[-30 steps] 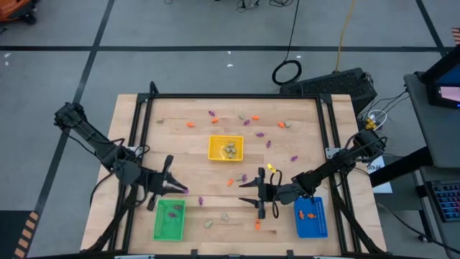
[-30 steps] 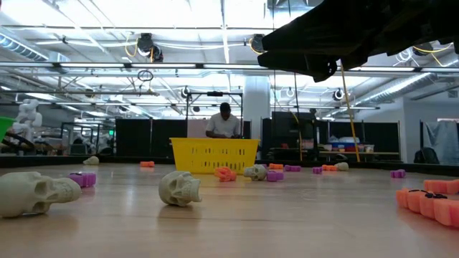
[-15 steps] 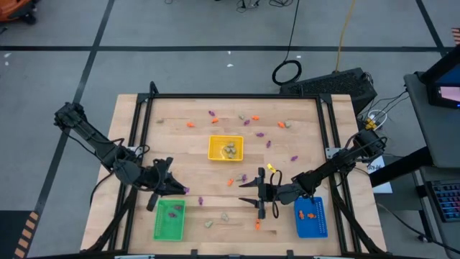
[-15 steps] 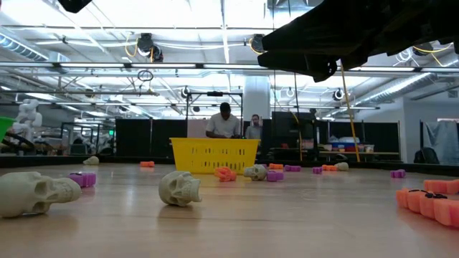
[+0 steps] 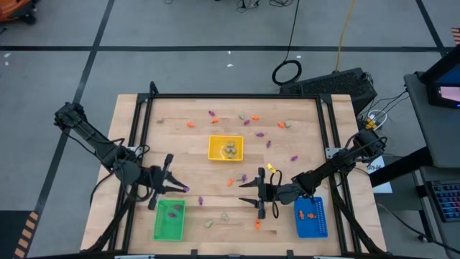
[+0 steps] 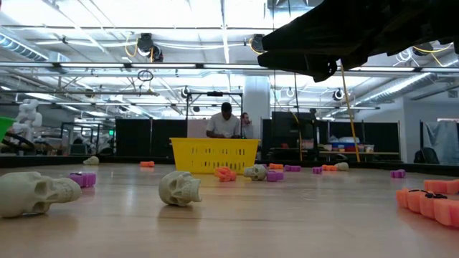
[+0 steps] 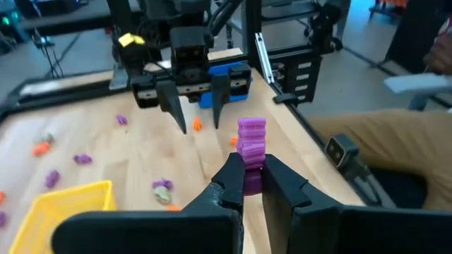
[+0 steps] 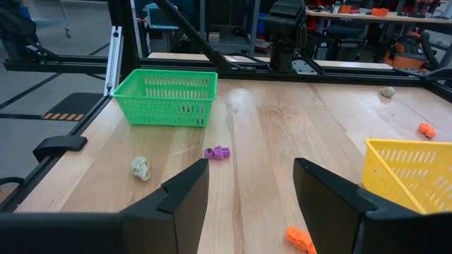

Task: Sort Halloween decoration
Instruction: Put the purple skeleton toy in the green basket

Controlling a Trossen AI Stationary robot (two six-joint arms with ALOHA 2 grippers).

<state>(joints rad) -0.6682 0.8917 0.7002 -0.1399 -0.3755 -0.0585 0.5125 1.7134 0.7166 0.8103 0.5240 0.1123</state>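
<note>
Small orange, purple and pale skull trinkets lie scattered over the wooden table. My left gripper is above the table just beyond the far edge of the green tray, shut on a purple ribbed trinket. My right gripper hovers open left of the blue tray with nothing between its fingers. The yellow tray holds pale skulls, the blue tray orange pieces, the green tray purple ones. My left gripper pinches the near end of the purple trinket between its two fingertips. The fingers reach almost level from the table's left side. The trinket sticks out past the fingertips and is lifted clear of the table.
Loose pieces lie near the right gripper: a purple one, a pale skull and an orange one. Two skulls and orange pieces sit near the front edge. Black frame rails border the table. A person stands behind it.
My left gripper has rolled a little about its own pointing line, staying in place and still shut on the purple trinket. My right gripper has kept still.
</note>
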